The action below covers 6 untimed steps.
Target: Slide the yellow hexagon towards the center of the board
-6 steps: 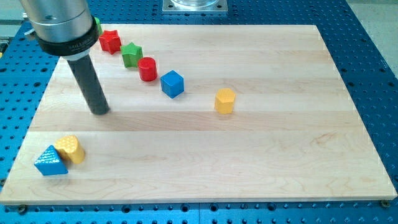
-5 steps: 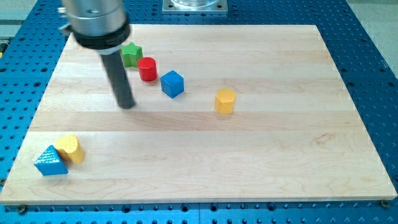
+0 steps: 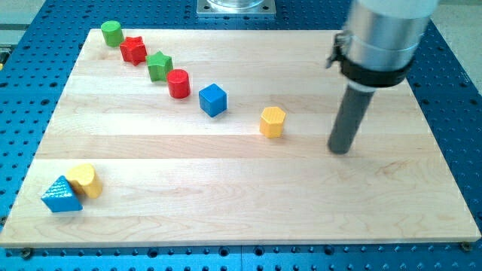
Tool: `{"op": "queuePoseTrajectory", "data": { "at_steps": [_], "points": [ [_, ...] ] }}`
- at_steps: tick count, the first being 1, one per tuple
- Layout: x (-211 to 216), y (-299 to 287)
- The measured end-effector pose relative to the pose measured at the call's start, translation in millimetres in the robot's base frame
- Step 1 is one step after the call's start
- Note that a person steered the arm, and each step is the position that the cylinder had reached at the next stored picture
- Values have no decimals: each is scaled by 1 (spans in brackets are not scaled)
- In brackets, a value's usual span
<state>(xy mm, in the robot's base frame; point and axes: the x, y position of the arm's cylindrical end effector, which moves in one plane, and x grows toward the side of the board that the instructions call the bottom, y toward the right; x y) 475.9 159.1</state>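
Note:
The yellow hexagon stands a little right of the board's middle. My tip rests on the board to the view's right of it and slightly lower, well apart from it. The rod rises to a grey metal cylinder at the view's top right. No block touches the tip.
A blue cube, red cylinder, green star, red star-like block and green cylinder form a diagonal line toward the top left. A blue triangle and a yellow block sit together at the bottom left. The wooden board lies on a blue perforated table.
My rod has swept from the board's left side across to the right, past the yellow hexagon. The blue cube has shifted slightly. The top-left blocks are uncovered.

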Motion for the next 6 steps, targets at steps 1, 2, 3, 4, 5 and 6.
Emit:
{"op": "queuePoseTrajectory", "data": {
  "at_steps": [1,2,3,4,5,6],
  "points": [
    [-8,-58],
    [-7,-108],
    [9,-131],
    [2,-61],
    [-51,-36],
    [-93,-27]
  ]
}}
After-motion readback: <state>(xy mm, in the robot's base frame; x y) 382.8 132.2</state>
